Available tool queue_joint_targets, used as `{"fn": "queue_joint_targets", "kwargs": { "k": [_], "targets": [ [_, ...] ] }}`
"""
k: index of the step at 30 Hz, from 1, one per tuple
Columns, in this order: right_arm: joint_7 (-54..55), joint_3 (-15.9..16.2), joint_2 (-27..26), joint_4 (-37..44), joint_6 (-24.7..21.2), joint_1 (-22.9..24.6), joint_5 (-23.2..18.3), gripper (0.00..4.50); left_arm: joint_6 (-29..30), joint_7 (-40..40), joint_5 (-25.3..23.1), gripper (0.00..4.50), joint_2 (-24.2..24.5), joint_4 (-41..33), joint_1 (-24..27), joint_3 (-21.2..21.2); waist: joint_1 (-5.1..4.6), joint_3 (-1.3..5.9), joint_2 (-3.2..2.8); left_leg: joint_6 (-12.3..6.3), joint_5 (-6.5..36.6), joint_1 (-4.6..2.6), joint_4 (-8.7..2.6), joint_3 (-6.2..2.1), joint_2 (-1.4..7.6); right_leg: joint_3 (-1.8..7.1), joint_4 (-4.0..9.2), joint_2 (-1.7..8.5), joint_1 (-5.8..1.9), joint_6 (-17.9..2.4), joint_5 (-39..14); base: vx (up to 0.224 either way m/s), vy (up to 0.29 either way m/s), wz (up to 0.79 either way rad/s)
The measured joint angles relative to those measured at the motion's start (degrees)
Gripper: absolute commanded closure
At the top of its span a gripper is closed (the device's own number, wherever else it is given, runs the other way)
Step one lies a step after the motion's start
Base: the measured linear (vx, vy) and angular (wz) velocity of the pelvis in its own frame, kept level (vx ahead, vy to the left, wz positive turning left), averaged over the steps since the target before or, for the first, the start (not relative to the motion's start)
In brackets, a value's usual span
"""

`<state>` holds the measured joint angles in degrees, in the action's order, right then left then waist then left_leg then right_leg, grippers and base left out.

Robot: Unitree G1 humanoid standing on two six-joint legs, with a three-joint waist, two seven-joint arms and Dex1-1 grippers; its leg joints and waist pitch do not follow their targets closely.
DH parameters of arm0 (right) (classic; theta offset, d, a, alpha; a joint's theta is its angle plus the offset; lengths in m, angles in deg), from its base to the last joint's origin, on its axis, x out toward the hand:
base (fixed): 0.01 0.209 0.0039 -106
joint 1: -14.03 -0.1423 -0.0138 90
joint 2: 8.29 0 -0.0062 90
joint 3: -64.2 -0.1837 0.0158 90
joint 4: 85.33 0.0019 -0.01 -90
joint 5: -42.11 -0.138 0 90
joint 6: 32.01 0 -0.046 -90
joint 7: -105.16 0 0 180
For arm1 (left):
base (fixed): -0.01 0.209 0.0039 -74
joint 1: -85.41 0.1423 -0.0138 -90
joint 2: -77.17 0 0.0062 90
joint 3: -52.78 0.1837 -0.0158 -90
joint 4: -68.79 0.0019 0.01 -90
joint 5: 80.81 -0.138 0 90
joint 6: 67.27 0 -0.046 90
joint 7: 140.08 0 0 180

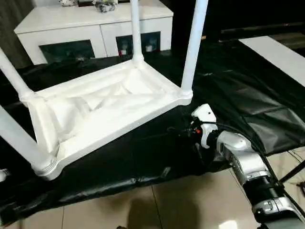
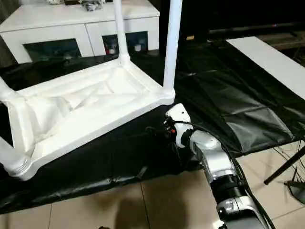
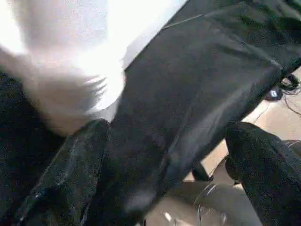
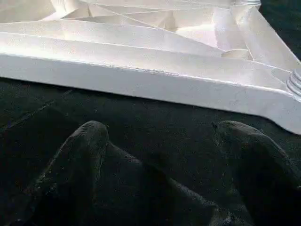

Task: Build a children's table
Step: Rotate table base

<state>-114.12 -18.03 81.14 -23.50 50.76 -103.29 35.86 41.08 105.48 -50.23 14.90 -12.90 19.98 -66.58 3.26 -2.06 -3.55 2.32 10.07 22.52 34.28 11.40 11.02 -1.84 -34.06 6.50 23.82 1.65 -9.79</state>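
You are hovering your right gripper, wide open and empty, near the upturned tabletop; nudging its rim risks shifting the four standing legs.

Right end effector spread, empty, over black cover; tabletop rim near.

tabletop white moulded plastic, smooth, slight sheen, legs same smooth white plastic, work table cover black sheet, glossy, creased, floor tiles pale, polished, reflective, right forearm silver metal, cabinet smooth white, dark glass doors
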Motion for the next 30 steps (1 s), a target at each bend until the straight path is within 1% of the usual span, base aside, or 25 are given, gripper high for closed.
{"fn": "queue_joint_targets", "kwargs": {
  "k": [2,3,4,6,7,9,10,12,13,16,19,22,24,25,26,28,29,30],
  "targets": [
    [0.07,-0.01,0.08,-0.01,0.01,0.00,0.11,0.46,0.35,0.61,0.61,0.11,0.93,1.23,0.95,-2.27,0.05,-0.01,0.10,0.01,0.01,-0.14,-0.04,-0.01,-0.01,0.16,0.01,-0.10,0.01,0.02,-0.01,0.000,0.000,0.00],
    [0.07,0.02,0.01,-0.01,0.02,0.00,0.15,0.46,0.46,0.99,0.88,0.11,1.03,1.45,1.40,-2.68,0.05,-0.03,0.11,0.01,0.01,-0.24,-0.06,0.00,-0.02,0.24,0.03,-0.11,0.06,0.03,-0.02,0.000,0.000,0.00],
    [0.06,0.13,-0.14,-0.01,0.05,0.00,0.17,0.46,0.65,1.66,1.28,0.11,1.33,1.38,2.40,-3.69,0.00,-0.12,0.30,0.10,0.06,-0.43,-0.09,0.02,-0.02,0.37,0.02,-0.19,0.06,0.05,-0.03,0.000,0.000,0.00],
    [0.08,0.06,0.04,-0.05,0.16,0.00,0.26,0.46,0.12,1.45,1.29,0.11,1.63,1.43,3.23,-5.97,0.02,-0.15,0.72,0.22,0.14,-0.51,-0.10,-0.05,-0.02,0.41,0.03,-0.23,0.00,0.06,-0.04,0.000,0.000,0.00],
    [0.14,-0.07,0.17,-0.42,0.33,0.00,0.32,0.46,-1.10,0.48,1.30,0.11,1.57,1.59,2.23,-7.20,0.15,-0.19,0.92,0.22,0.14,-0.51,-0.11,-0.11,-0.02,0.40,0.04,-0.27,0.01,0.07,-0.04,0.000,0.000,0.00],
    [0.39,-0.11,-0.07,-2.19,0.70,-0.31,0.41,0.46,-4.32,-2.00,2.02,0.11,0.46,1.62,-2.51,-9.32,0.44,-0.28,1.08,0.22,0.14,-0.63,-0.19,-0.13,-0.03,0.47,0.08,-0.34,0.04,0.06,-0.04,0.000,0.000,0.00],
    [0.75,-0.08,-0.79,-3.16,1.09,-0.84,0.45,0.46,-6.03,-3.10,3.08,0.11,-0.46,1.38,-5.35,-9.65,0.48,-0.23,1.28,0.22,0.14,-0.64,-0.19,-0.09,-0.05,0.59,0.06,-0.37,0.03,0.06,-0.04,0.000,0.000,0.00],
    [1.03,0.07,-1.63,-4.03,1.54,-1.70,0.59,0.46,-6.44,-4.02,3.92,0.11,-1.47,0.22,-7.84,-9.49,0.34,-0.22,1.37,0.22,0.14,-0.65,-0.18,-0.07,-0.11,0.78,0.08,-0.44,-0.05,0.06,-0.04,0.000,0.000,0.00],
    [1.69,0.04,-1.66,-4.61,2.03,-1.93,1.13,0.46,-6.20,-4.52,4.97,0.11,-2.10,-0.68,-9.49,-8.98,0.30,-0.18,1.48,0.23,0.13,-0.65,-0.17,-0.07,-0.17,0.87,0.09,-0.44,-0.15,0.05,-0.03,0.000,0.000,0.00],
    [4.18,0.04,-2.17,-8.11,3.10,-2.28,2.54,0.46,-5.55,-5.05,6.76,0.11,-3.41,-2.73,-14.37,-6.93,0.23,-0.18,1.71,0.24,0.13,-0.72,-0.15,-0.03,-0.18,1.00,0.08,-0.51,-0.09,0.05,-0.03,0.000,0.000,0.00],
    [7.61,0.13,-3.67,-11.37,4.18,-3.74,4.17,0.46,-6.29,-6.46,4.51,0.11,-3.70,-1.88,-19.34,-3.01,0.06,-0.20,1.66,0.35,0.06,-0.71,-0.13,-0.03,-0.19,1.03,0.06,-0.53,-0.05,0.04,-0.02,0.000,0.000,0.00],
    [8.39,0.07,-3.99,-11.66,5.17,-4.22,4.21,0.46,-7.06,-7.03,3.46,0.11,-4.45,-0.38,-21.21,-1.49,-0.19,-0.24,1.56,0.36,0.05,-0.72,-0.13,-0.03,-0.20,1.03,0.05,-0.53,0.04,0.00,0.00,0.000,0.000,0.00],
    [8.78,0.01,-4.08,-12.85,5.43,-4.27,4.27,0.46,-6.47,-6.92,3.67,0.11,-5.01,-0.58,-21.64,-0.66,-0.12,-0.22,1.59,0.38,0.04,-0.75,-0.13,-0.04,-0.14,1.03,-0.03,-0.62,0.03,-0.17,0.11,0.000,0.000,0.00],
    [9.59,0.00,-4.61,-15.45,5.96,-5.11,4.84,0.46,-3.64,-6.96,5.27,0.11,-6.26,-2.50,-22.50,0.49,0.22,-0.24,1.56,0.50,-0.03,-0.74,-0.13,-0.05,-0.10,1.02,-0.05,-0.65,0.02,-0.29,0.18,0.000,0.000,0.00],
    [10.35,0.01,-4.98,-17.30,6.14,-5.98,5.04,0.46,-2.00,-6.91,6.31,0.11,-6.75,-4.44,-22.86,1.72,0.52,-0.27,1.53,0.52,-0.04,-0.66,-0.13,-0.04,-0.10,1.02,-0.07,-0.65,0.02,-0.44,0.28,0.000,0.000,0.00],
    [11.45,0.14,-6.24,-18.87,6.89,-7.31,5.87,0.46,0.80,-6.29,8.29,0.11,-7.40,-7.85,-23.40,4.98,0.80,-0.34,1.38,0.52,-0.04,-0.65,-0.13,0.08,-0.06,1.15,-0.15,-0.67,0.01,-0.68,0.42,0.000,0.000,0.00],
    [12.12,0.46,-7.01,-20.09,7.34,-8.39,6.18,0.46,2.34,-5.74,9.51,0.11,-7.97,-9.92,-24.43,6.99,1.20,-0.39,1.31,0.52,-0.04,-0.58,-0.13,0.07,-0.06,1.13,-0.15,-0.67,-0.01,-0.68,0.42,0.000,0.000,0.00],
    [13.18,0.53,-7.47,-21.79,7.94,-9.55,6.49,0.46,4.68,-5.61,11.30,0.11,-7.93,-11.90,-25.10,8.59,1.40,-0.40,1.29,0.53,-0.05,-0.56,-0.13,0.06,-0.06,1.12,-0.17,-0.67,0.00,-0.72,0.44,0.000,0.000,0.00]
  ]
}}
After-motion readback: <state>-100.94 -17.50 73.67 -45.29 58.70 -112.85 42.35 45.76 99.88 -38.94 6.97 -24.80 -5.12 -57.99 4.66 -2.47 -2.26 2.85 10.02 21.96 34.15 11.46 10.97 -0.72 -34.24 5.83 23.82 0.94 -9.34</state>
